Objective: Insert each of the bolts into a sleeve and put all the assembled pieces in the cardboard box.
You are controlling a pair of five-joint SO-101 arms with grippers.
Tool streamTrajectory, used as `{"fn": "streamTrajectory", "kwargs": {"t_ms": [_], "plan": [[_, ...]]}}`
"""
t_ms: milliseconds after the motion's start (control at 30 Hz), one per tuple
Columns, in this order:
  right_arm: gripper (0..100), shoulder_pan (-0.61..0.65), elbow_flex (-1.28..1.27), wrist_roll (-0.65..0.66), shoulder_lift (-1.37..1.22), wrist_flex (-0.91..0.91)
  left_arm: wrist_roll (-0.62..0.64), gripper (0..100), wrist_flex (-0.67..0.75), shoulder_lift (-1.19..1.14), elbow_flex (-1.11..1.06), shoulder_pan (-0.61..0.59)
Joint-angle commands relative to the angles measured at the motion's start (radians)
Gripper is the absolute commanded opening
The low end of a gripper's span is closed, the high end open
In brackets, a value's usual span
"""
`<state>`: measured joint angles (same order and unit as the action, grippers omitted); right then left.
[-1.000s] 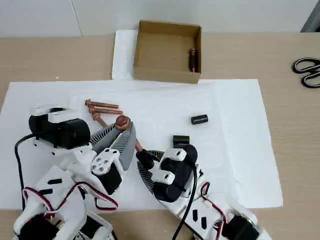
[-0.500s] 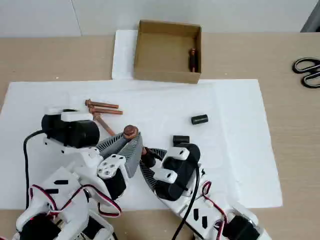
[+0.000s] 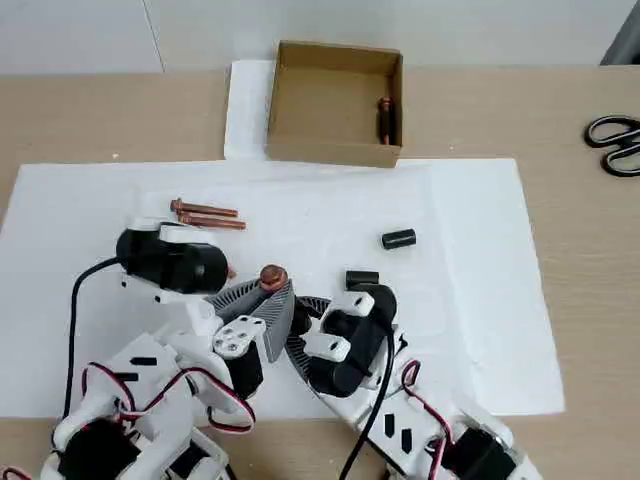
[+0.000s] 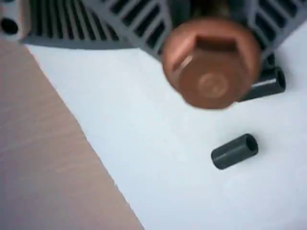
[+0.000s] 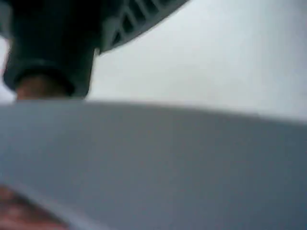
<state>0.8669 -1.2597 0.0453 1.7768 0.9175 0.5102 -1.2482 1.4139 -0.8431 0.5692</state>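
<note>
The left tool (image 3: pixel 274 296) is pinched on a copper bolt (image 3: pixel 272 277) whose six-sided head faces up. It sits well apart from the cardboard box (image 3: pixel 320 100), on the arms' side of it, over the white paper sheet (image 3: pixel 480 300). The right tool (image 3: pixel 300 326) sits just beside the left tool and slightly farther from the box, its fingers pressed onto a black held sleeve (image 3: pixel 300 315). In the right wrist view a copper-coloured tip shows at one end of that sleeve, though how far the bolt sits inside it cannot be told. Between the tools and the box lie two loose sleeves: the nearer sleeve (image 3: pixel 398 239) below the box's right corner, and the farther sleeve (image 3: pixel 362 280) just beside the right arm's wrist. Two spare bolts (image 3: pixel 206 215) lie side by side, almost touching, on the paper off the box's left front corner. Inside the box, one assembled piece (image 3: pixel 386 120) rests along the right wall. A pair of scissors (image 3: pixel 615 145) lies on the bare tabletop (image 3: pixel 100 110), well apart from the box on its right.
</note>
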Motion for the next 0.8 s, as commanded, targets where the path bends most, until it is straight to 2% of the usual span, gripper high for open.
{"fn": "streamTrajectory", "kwargs": {"t_ms": [0, 167, 500, 700, 767], "plan": [[0.2, -0.015, 0.037, 0.012, 0.01, -0.03, 0.002, 0, -0.006, 0.0, -0.033, 0.035], [0.2, -0.015, 0.037, 0.012, 0.01, -0.03, 0.002, 0, -0.005, 0.0, -0.088, 0.101], [0.2, -0.016, 0.051, 0.012, 0.01, -0.03, -0.025, 1, 0.0, 0.0, -0.102, 0.101], [0.2, -0.016, 0.051, 0.012, 0.01, -0.03, -0.028, 15, -0.008, -0.006, -0.104, 0.1], [0.2, -0.016, 0.051, 0.012, 0.01, -0.03, -0.028, 17, -0.005, -0.006, -0.113, 0.1]]}}
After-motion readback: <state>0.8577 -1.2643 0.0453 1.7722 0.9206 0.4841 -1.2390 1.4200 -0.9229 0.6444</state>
